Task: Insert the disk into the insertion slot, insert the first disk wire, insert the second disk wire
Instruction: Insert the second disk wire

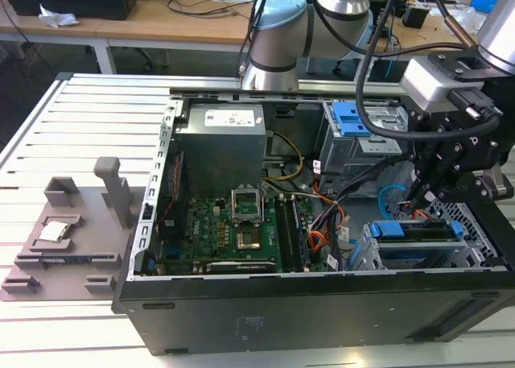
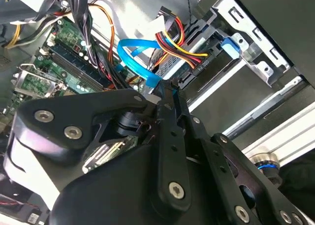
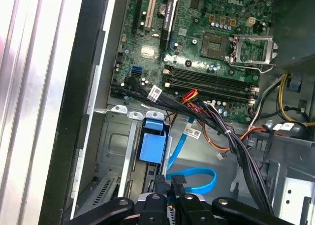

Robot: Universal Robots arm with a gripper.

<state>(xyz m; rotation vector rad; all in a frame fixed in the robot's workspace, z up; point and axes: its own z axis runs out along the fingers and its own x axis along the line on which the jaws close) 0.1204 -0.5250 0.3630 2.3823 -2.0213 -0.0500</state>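
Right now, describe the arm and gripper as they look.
The arm has silver tube sections and pale blue joint caps, with black cables looping along it. A grey-white box sits at the wrist. The gripper is matte black, built of linked bars with silver screw heads.

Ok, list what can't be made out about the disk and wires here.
1. Second wrist view: the blue wire's plug end is hidden behind the gripper; seated or not, unclear.
2. Exterior view: the disk's rear in the slot is covered by the gripper.
3. First wrist view: the disk's connectors are hidden by the gripper at the frame edge.
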